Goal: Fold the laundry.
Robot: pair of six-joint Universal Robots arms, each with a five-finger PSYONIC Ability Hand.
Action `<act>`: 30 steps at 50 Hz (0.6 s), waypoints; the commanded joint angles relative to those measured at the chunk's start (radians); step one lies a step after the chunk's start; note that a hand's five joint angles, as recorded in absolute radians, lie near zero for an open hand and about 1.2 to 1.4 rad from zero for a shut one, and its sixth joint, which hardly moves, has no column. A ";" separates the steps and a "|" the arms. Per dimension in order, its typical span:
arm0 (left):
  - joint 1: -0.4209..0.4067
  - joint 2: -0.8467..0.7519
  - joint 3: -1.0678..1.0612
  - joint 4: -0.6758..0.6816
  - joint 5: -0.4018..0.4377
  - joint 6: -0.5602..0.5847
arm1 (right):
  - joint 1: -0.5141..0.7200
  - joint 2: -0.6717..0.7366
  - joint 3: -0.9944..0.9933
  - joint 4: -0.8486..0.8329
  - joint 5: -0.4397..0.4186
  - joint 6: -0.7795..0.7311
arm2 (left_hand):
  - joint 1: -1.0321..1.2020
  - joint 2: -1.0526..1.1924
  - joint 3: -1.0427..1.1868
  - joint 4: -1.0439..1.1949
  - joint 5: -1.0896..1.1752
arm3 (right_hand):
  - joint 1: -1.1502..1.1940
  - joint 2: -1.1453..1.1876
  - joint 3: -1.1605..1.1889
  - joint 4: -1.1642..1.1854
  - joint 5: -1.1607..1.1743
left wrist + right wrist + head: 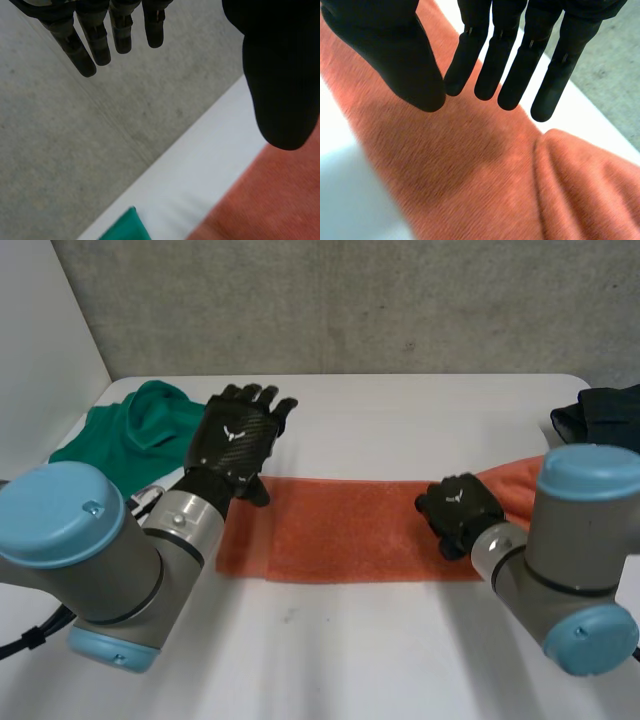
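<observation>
An orange towel (350, 530) lies flat in a long strip across the middle of the white table (400, 410). Its right end is bunched up (510, 485) beside my right arm. My left hand (235, 440) hovers above the towel's left end, open, fingers (95, 45) straight and the thumb apart, holding nothing. The towel (270, 200) lies beneath that thumb. My right hand (460, 512) is low over the towel's right part, next to the bunched fold (590, 185). Its fingers (495, 60) are bent with the thumb close by, and no cloth is between them.
A green garment (140, 425) lies crumpled at the table's back left, its corner (125, 227) close to the towel's left end. A dark cloth (600, 415) sits at the back right edge. A grey concrete wall (350, 300) stands behind the table.
</observation>
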 commanded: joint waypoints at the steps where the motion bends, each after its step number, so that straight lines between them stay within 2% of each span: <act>1: -0.010 0.030 0.025 0.000 -0.033 -0.010 | 0.008 -0.006 -0.165 0.150 0.117 0.100 | -0.023 -0.033 -0.040 -0.030 -0.050 | -0.193 -0.193 -0.193 -0.194 -0.200; 2: -0.010 0.029 0.027 0.000 -0.039 -0.015 | 0.007 0.012 -0.216 0.186 0.166 0.147 | -0.023 -0.033 -0.040 -0.030 -0.050 | -0.304 -0.304 -0.304 -0.305 -0.311; 6: -0.013 0.026 0.024 0.000 -0.045 -0.021 | -0.015 0.079 -0.353 0.273 0.252 0.267 | -0.023 -0.033 -0.040 -0.030 -0.050 | -0.390 -0.390 -0.390 -0.391 -0.397; 11: -0.014 0.026 0.024 0.000 -0.045 -0.021 | -0.048 0.188 -0.502 0.352 0.312 0.373 | -0.023 -0.033 -0.040 -0.030 -0.050 | -0.469 -0.470 -0.470 -0.471 -0.477; 21: -0.010 0.024 0.021 0.013 -0.045 -0.018 | -0.084 0.371 -0.674 0.362 0.337 0.439 | -0.023 -0.033 -0.040 -0.030 -0.050 | -0.423 -0.423 -0.423 -0.424 -0.430; 30: -0.010 0.019 0.019 0.031 -0.047 -0.016 | -0.102 0.475 -0.766 0.319 0.297 0.433 | -0.023 -0.033 -0.040 -0.030 -0.050 | -0.337 -0.338 -0.338 -0.339 -0.345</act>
